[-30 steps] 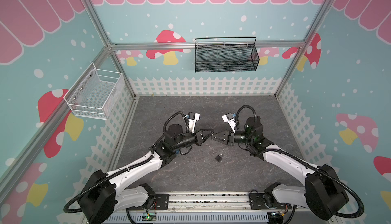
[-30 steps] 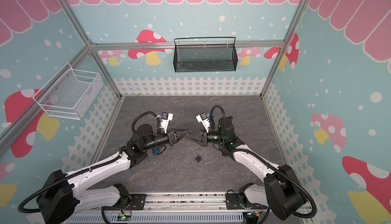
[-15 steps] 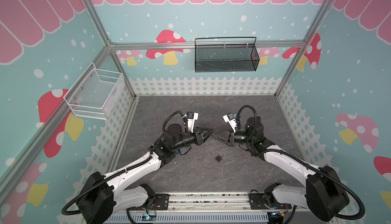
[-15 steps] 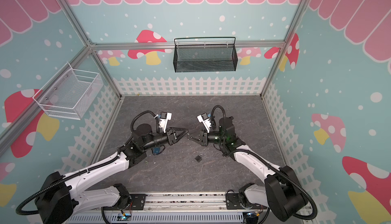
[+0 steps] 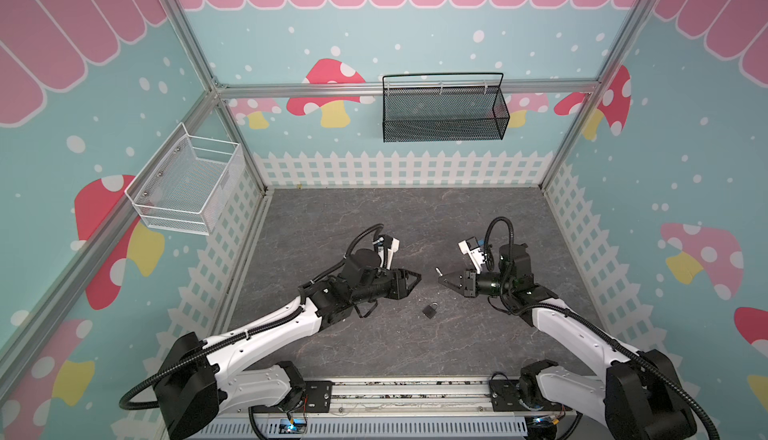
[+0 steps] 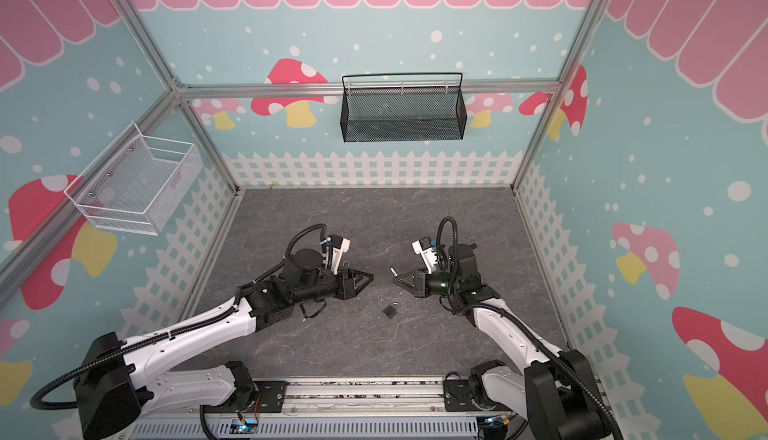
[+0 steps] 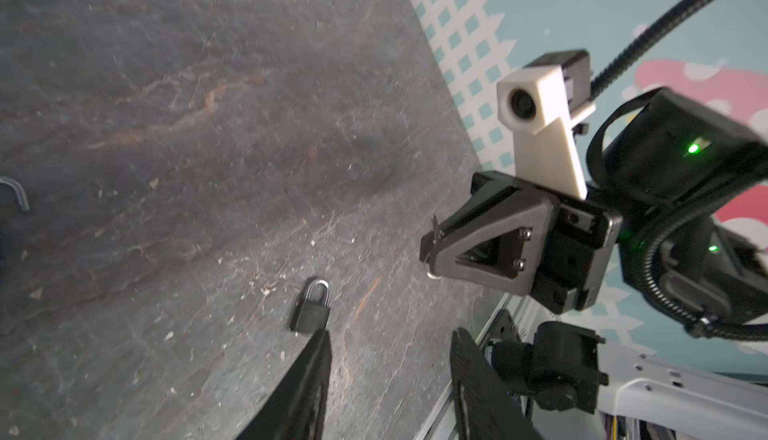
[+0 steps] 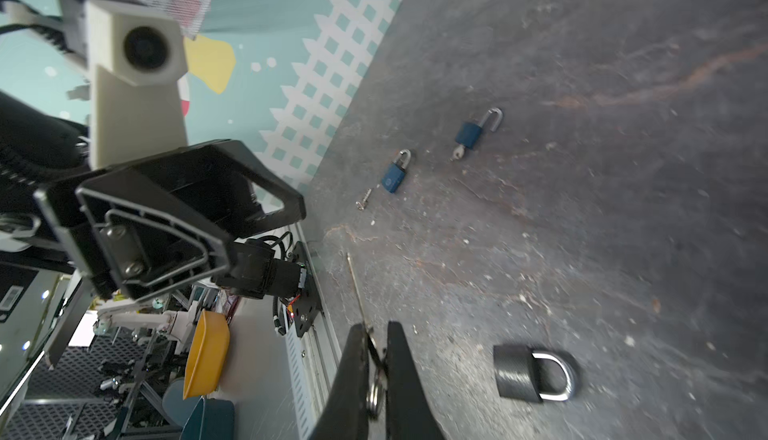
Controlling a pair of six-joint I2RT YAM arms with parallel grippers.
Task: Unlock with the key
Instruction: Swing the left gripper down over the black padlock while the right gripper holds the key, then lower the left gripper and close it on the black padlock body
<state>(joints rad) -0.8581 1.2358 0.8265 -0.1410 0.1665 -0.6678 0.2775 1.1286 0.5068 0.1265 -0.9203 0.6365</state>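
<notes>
A small black padlock point(image 5: 430, 311) point(image 6: 390, 310) lies on the dark floor with its shackle closed, in front of both grippers. My right gripper point(image 5: 440, 279) point(image 8: 377, 328) is shut on the key point(image 8: 354, 280). The key's thin blade sticks out past the fingertips and its ring hangs between the fingers. The padlock point(image 8: 528, 373) lies well below this gripper. My left gripper point(image 5: 419, 278) point(image 7: 390, 334) is open with nothing between its fingers. It hovers above the floor, facing the right gripper across a short gap, with the padlock point(image 7: 311, 309) on the floor below.
The right wrist view shows two blue padlocks point(image 8: 395, 174) point(image 8: 473, 130) on the floor near the left wall. One has a key in it and its shackle swung open, and a loose key point(image 8: 363, 200) lies beside the other. A black mesh basket point(image 5: 444, 109) and a white one point(image 5: 187, 186) hang on the walls.
My left gripper was shut with its tip against the right gripper's tip. It has opened and moved down. The right gripper has moved down and to the right; the black padlock has not moved.
</notes>
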